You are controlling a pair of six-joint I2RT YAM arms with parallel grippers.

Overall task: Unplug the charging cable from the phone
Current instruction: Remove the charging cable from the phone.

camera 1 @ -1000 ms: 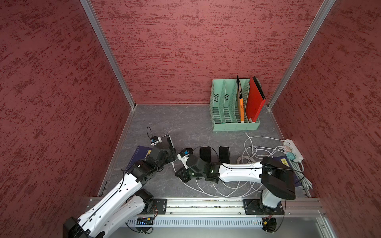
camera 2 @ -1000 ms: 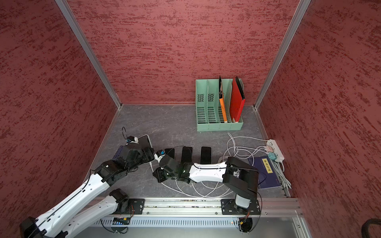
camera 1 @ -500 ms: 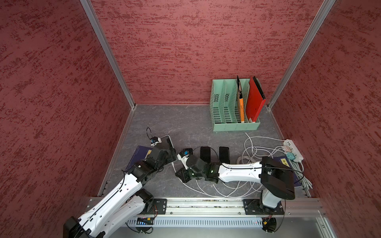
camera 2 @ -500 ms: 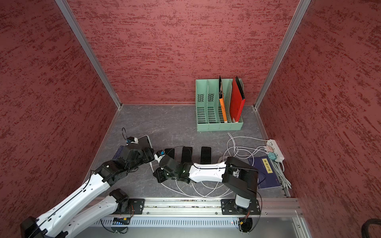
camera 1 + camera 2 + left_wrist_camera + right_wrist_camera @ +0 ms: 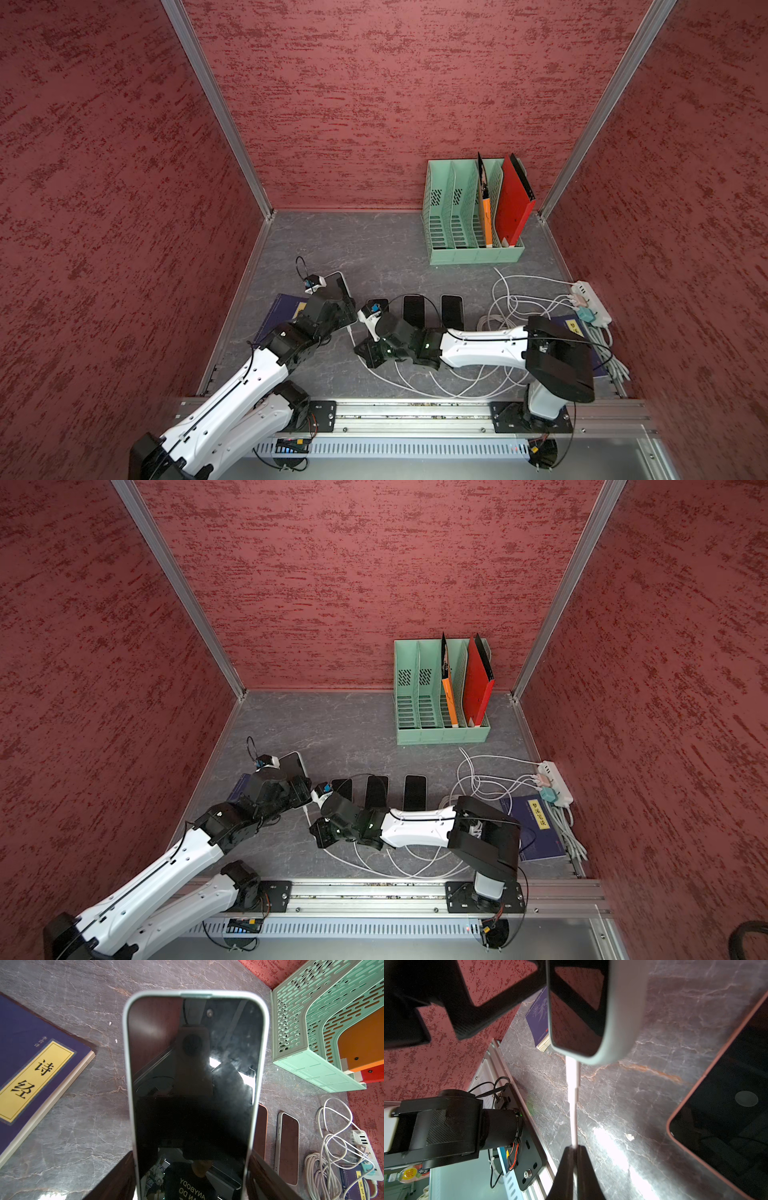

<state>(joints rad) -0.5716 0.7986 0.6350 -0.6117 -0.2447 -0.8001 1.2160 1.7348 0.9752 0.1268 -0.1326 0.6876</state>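
The left pincer (image 5: 190, 1176) grasps the phone (image 5: 193, 1084) by its sides, left on the bench (image 5: 374, 249); the right pincer (image 5: 574, 1151) is clenched on the charging cable (image 5: 573, 1105) behind the plug (image 5: 572, 1070) — straight along the phone's long axis.

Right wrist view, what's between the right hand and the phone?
Only the white charging cable and its plug, running straight from the right hand into the phone, shown in the right wrist view.
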